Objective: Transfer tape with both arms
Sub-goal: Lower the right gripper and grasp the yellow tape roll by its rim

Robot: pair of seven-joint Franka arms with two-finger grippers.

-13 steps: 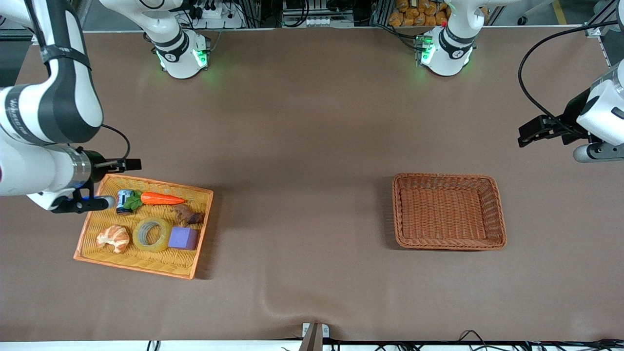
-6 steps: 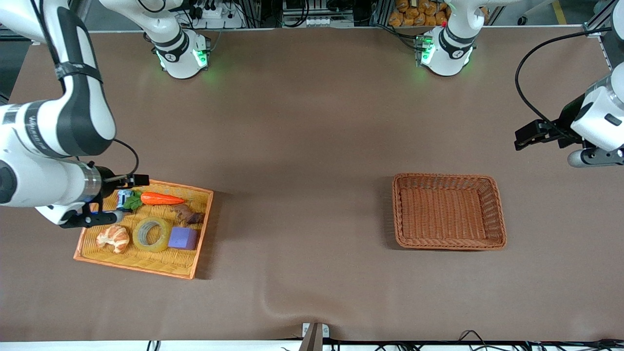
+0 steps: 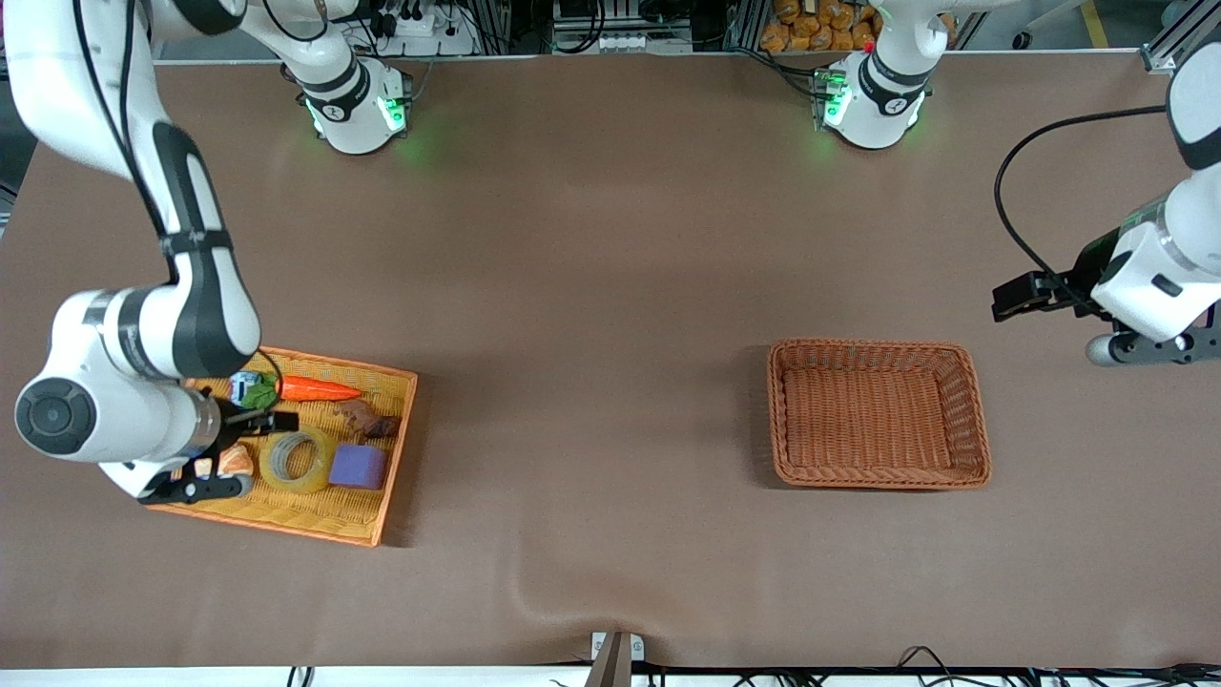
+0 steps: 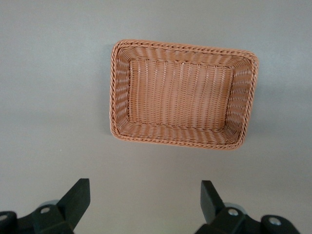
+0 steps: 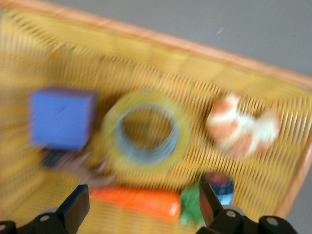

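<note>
right hand (image 5: 141, 212): fingers spread wide, nothing gripped, hung over the yellow tray (image 3: 286, 510) above the tape (image 3: 298, 460)
left hand (image 4: 145, 207): wide open, empty, held over bare desk (image 3: 610, 286) beside the brown basket (image 3: 968, 420)
tape: flat in the yellow tray, between purple cube (image 3: 359, 467) and croissant (image 5: 242, 127)
writing: none readable

Tape (image 3: 297, 460) in yellow tray (image 3: 286, 520), right pincer (image 3: 234, 448) above, brown basket (image 3: 878, 413) apart

A robotics lab, by the look of it: two bench-mounted arms with green-lit bases (image 3: 358, 114), a brown-covered table (image 3: 610, 286), cables and power strips (image 3: 620, 43) along its edge.
</note>
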